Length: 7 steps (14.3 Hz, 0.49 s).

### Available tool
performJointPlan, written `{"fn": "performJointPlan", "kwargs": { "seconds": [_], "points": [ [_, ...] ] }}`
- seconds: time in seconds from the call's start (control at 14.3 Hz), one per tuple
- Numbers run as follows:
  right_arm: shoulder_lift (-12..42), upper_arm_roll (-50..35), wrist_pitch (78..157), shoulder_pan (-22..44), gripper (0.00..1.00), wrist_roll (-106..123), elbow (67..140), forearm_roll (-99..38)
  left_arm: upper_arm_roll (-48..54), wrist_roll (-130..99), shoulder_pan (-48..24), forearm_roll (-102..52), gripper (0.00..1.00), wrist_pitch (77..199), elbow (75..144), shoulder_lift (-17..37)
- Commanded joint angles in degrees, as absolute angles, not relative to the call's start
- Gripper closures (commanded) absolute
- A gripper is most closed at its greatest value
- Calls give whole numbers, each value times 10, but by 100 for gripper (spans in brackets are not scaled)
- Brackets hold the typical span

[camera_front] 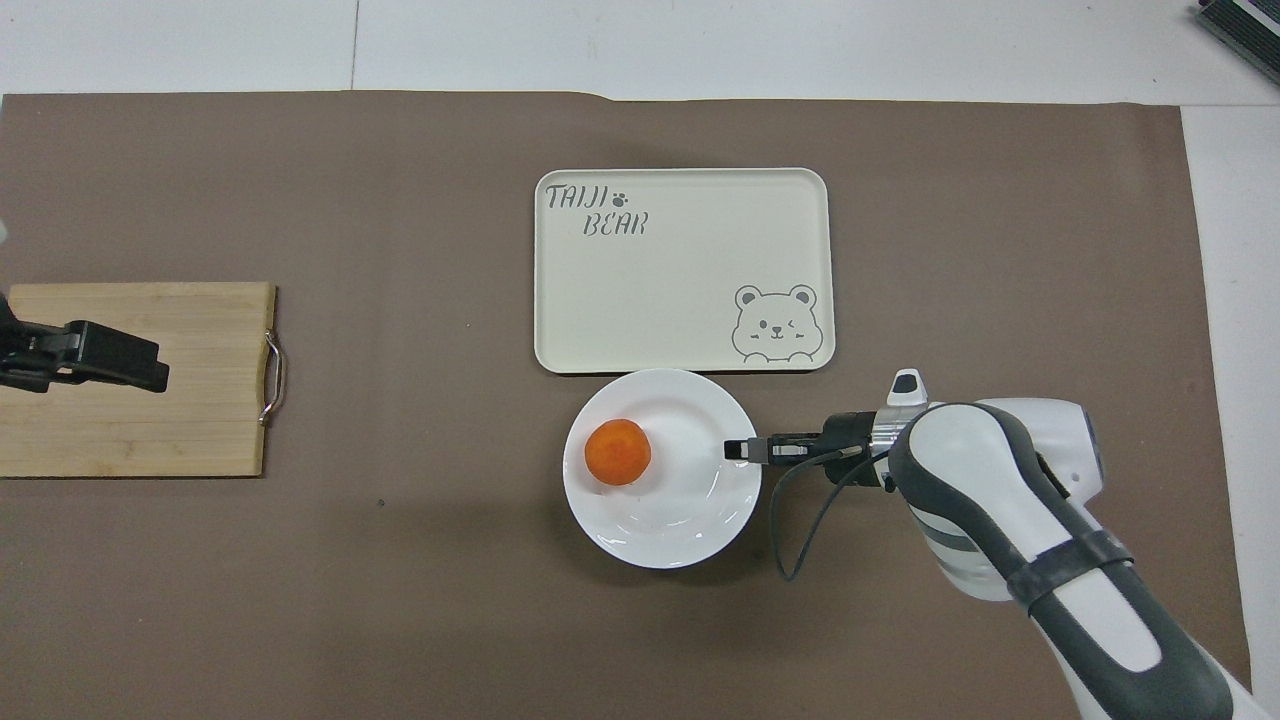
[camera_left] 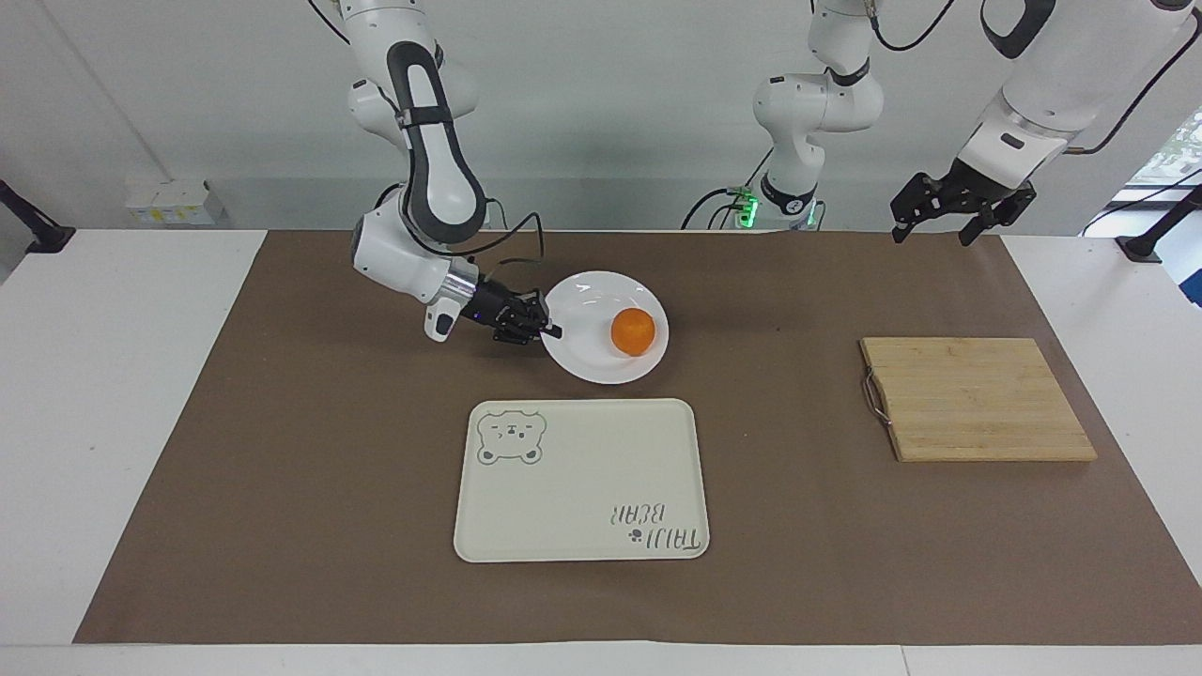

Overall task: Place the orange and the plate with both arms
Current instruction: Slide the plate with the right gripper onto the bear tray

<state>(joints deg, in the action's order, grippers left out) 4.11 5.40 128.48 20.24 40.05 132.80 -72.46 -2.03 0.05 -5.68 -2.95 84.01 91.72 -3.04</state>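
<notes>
1. The plate point(camera_front: 690, 520) lies just beside the tray point(camera_front: 680, 290), nearer to the robots.
2. The orange point(camera_front: 617, 452) sits in the plate, toward the left arm's end.
3. The right gripper point(camera_front: 735, 449) pinches the plate's rim.
4. The left gripper point(camera_front: 150, 372) is over the board point(camera_front: 190, 440).

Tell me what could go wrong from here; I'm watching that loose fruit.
1. The orange lies loose on the plate, away from the right claw pinching its rim; it may roll off.
2. A one-edge pinch could slip.
3. The plate could catch the tray rim.
</notes>
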Motion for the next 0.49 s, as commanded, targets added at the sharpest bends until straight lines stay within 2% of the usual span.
{"fn": "performJointPlan", "kwargs": {
  "seconds": [0.0, 0.42],
  "points": [
    [53, 51, 1264, 183, 100, 418, 1291, -765, -14, 2, -50, -19, 0, 841, 907, -26],
    [147, 53, 1257, 162, 100, 330, 1112, -746, -14, 2, -51, -18, 0, 841, 907, -26]
  ]
}}
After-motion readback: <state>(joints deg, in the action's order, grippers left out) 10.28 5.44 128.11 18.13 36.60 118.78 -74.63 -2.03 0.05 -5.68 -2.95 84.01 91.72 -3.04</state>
